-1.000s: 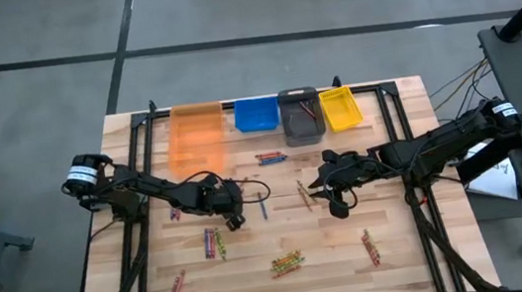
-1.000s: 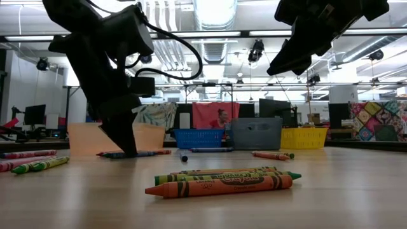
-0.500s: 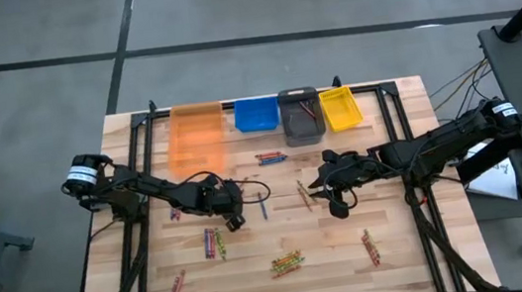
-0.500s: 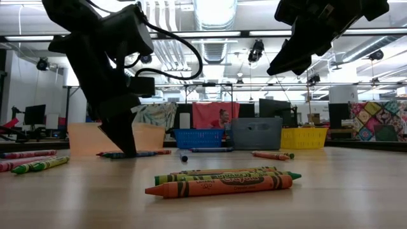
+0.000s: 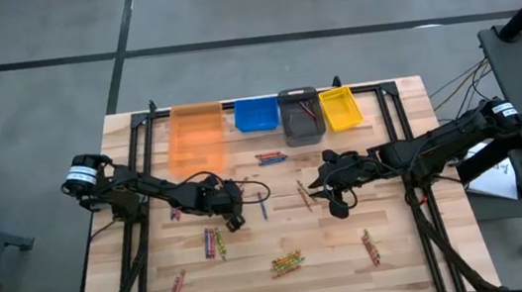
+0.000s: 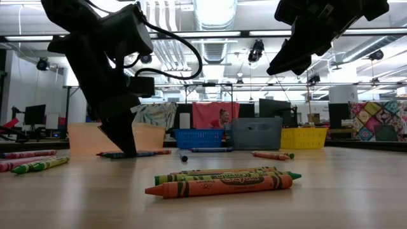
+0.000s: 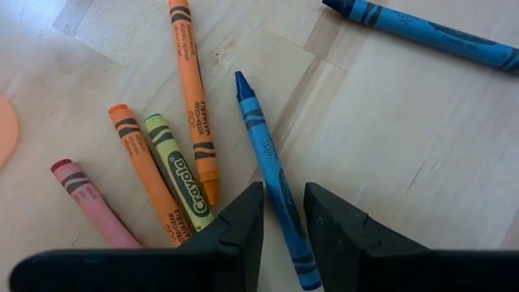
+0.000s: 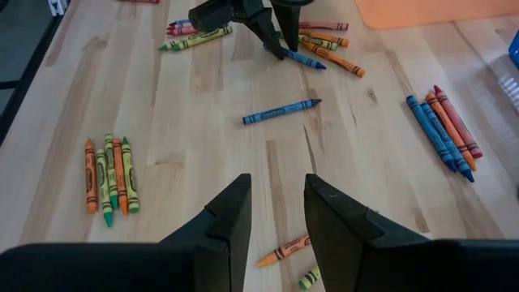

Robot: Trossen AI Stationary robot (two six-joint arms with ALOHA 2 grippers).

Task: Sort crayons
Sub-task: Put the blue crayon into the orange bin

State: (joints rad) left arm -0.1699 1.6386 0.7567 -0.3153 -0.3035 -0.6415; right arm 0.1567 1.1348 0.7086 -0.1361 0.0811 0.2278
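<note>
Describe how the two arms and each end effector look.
Both arms are dark and jointed, with a white band near each base. The left end effector and the right end effector have dark, wedge-shaped fingers. A black cable loops from the left arm.

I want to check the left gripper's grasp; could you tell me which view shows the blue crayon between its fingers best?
The left wrist view: the blue crayon lies between the left gripper fingers. The right wrist view shows it small and distant; the high and low views barely resolve it.
</note>
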